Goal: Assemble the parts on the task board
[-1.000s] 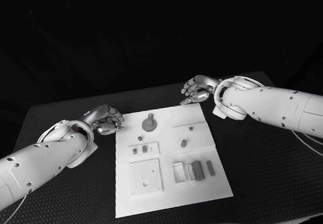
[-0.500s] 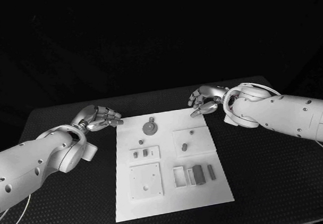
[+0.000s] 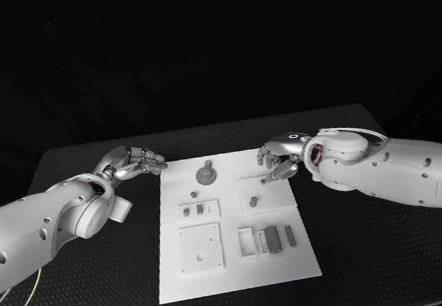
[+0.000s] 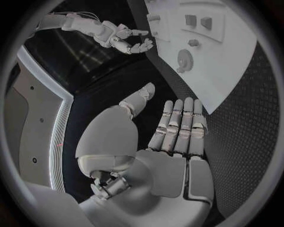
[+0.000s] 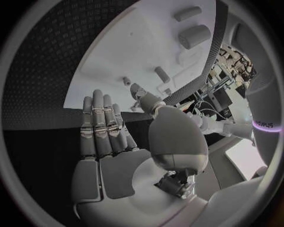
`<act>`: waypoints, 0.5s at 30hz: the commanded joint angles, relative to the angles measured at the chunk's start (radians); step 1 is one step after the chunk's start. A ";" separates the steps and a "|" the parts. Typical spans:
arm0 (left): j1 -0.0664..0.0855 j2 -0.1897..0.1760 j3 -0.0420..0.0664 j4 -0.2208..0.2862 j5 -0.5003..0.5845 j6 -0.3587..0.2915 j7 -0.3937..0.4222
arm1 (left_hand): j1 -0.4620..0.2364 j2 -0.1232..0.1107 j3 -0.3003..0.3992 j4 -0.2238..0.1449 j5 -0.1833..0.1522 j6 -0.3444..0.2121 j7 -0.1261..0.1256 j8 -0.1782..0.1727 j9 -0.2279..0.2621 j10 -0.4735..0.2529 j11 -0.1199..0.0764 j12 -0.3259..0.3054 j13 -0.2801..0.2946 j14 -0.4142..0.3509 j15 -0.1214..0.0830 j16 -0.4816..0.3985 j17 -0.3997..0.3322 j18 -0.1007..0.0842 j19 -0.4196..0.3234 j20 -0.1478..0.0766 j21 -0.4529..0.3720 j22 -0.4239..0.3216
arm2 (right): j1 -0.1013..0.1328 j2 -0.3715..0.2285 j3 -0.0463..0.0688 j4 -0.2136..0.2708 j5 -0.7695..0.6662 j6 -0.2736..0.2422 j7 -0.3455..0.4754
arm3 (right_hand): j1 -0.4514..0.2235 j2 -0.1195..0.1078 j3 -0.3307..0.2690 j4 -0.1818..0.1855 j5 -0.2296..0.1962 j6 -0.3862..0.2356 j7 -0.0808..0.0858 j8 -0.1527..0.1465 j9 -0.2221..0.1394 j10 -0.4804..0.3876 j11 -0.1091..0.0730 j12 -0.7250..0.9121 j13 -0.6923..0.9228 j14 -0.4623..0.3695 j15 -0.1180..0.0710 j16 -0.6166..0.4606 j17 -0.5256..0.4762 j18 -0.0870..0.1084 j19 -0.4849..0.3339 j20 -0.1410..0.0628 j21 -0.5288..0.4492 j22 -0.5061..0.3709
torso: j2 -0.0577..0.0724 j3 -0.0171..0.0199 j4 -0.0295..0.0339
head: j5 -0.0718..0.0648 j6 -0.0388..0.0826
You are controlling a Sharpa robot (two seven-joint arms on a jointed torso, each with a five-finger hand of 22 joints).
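Note:
The white task board [image 3: 239, 269] lies in the middle of the black table. At its far end a grey gear [image 3: 205, 173] lies flat, with small grey pegs [image 3: 191, 193] and blocks [image 3: 272, 236] nearer me. My left hand [image 3: 133, 163] hovers just off the board's far left corner, fingers straight and holding nothing. My right hand [image 3: 278, 158] hangs over the far right corner, above a small peg [image 3: 262, 182], and is empty too. The left wrist view shows the flat left hand [image 4: 174, 135], the gear [image 4: 184, 60] and the right hand [image 4: 125, 39]. The right wrist view shows the right hand [image 5: 106, 137] beside the board [image 5: 130, 52].
A square plate with a hole [image 3: 201, 247] sits on the board's near left. Two grey cylinders [image 5: 194, 35] stand out on the board in the right wrist view. Black matting [image 3: 378, 247] runs round the board to the table's edges.
My right hand has come nearer, from beyond the board's far right corner to above it. The left hand has risen a little and its fingers have straightened.

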 commanded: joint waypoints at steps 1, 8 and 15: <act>0.001 0.002 0.000 0.005 0.023 0.022 0.022 | -0.008 0.002 -0.006 0.001 0.004 -0.006 0.002 0.006 0.002 0.000 0.006 0.005 -0.002 0.009 0.001 -0.004 0.001 0.012 0.003 0.003 0.003 -0.002 | -0.001 -0.008 -0.009 0.021 -0.112 0.027 -0.026 | -0.007 0.002 -0.003 -0.003 -0.001 0.012 0.000 0.003 -0.003 0.010 -0.002 -0.009 0.002 0.076 -0.031 0.039 0.025 0.031 0.077 -0.008 0.027 0.005 | -0.001 -0.0023 0.0027 | -0.004 -0.001; 0.000 0.003 0.000 0.006 0.023 0.022 0.023 | -0.011 0.005 -0.010 0.002 0.004 -0.005 0.002 0.007 0.002 0.003 0.006 0.005 -0.005 0.013 0.000 -0.007 0.003 0.013 0.005 0.003 0.003 -0.008 | -0.006 -0.011 -0.014 0.036 -0.136 0.011 -0.030 | 0.001 0.005 -0.011 -0.006 -0.002 0.040 0.002 0.009 -0.007 0.024 -0.024 -0.024 0.004 0.224 -0.063 0.156 0.102 0.050 0.251 -0.054 0.101 0.030 | -0.001 -0.0035 0.0037 | -0.006 -0.004; 0.000 0.001 0.000 0.006 0.023 0.020 0.021 | -0.013 0.008 -0.012 0.004 0.004 -0.006 0.002 0.008 0.002 0.005 0.005 0.006 -0.007 0.015 0.000 -0.008 0.004 0.014 0.008 0.002 0.004 -0.012 | -0.022 -0.004 -0.015 0.038 -0.150 0.006 -0.026 | 0.005 0.012 -0.014 -0.008 -0.002 0.071 0.002 0.016 -0.011 0.040 -0.031 -0.033 0.004 0.249 -0.071 0.215 0.143 0.050 0.301 -0.081 0.125 0.049 | 0.000 -0.0035 0.0019 | -0.004 -0.009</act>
